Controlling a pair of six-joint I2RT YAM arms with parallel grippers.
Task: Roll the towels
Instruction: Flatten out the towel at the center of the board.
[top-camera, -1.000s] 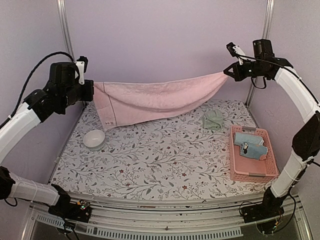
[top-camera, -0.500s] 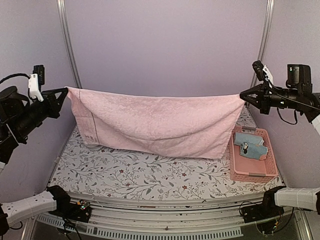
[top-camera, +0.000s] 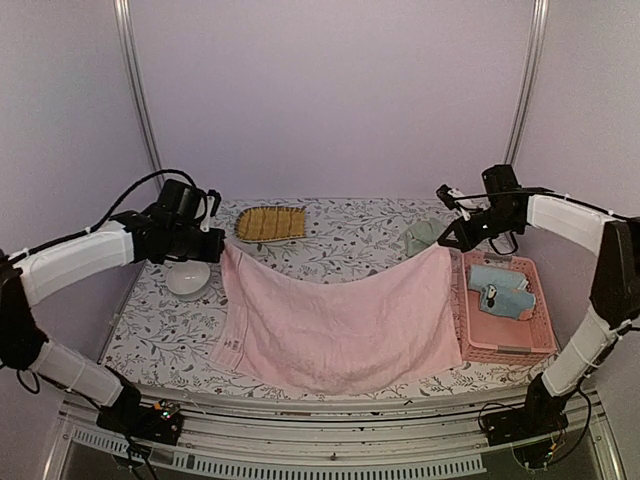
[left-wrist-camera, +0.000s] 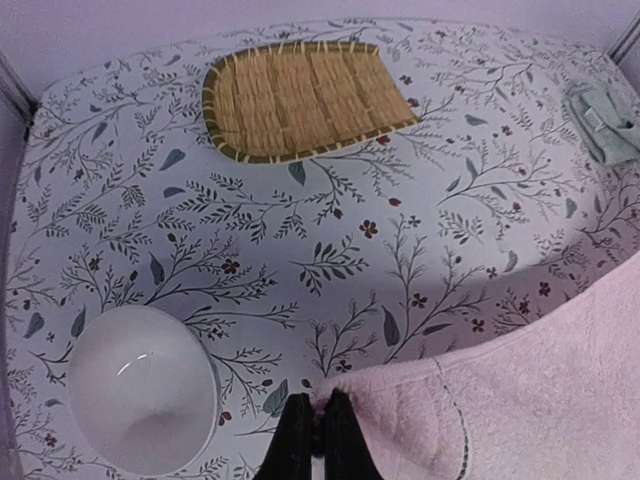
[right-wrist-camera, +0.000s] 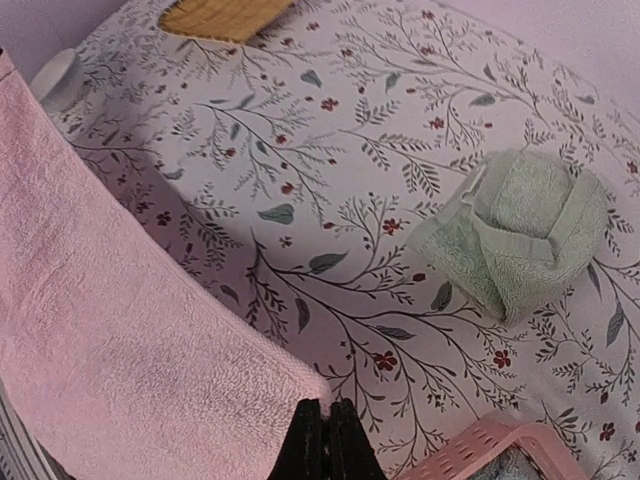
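A large pink towel (top-camera: 340, 325) hangs over the front middle of the table, its far edge sagging between my two grippers. My left gripper (top-camera: 222, 245) (left-wrist-camera: 318, 405) is shut on the towel's far left corner (left-wrist-camera: 345, 395). My right gripper (top-camera: 447, 243) (right-wrist-camera: 325, 410) pinches the far right corner (right-wrist-camera: 300, 385). A sage green towel (top-camera: 422, 237) (right-wrist-camera: 520, 230) sits crumpled behind the right gripper. A light blue towel (top-camera: 497, 288) lies in the pink basket (top-camera: 505, 345).
A white bowl (top-camera: 188, 279) (left-wrist-camera: 140, 390) stands just left of the left gripper. A yellow-brown woven mat (top-camera: 271, 222) (left-wrist-camera: 300, 98) lies at the back. The pink basket's corner (right-wrist-camera: 480, 445) is close to the right gripper. A floral cloth (top-camera: 330, 245) covers the table.
Both arms have swung down and inward from holding the pink towel stretched high in the air. The towel is now being lowered to the table, still gripped at both far corners.
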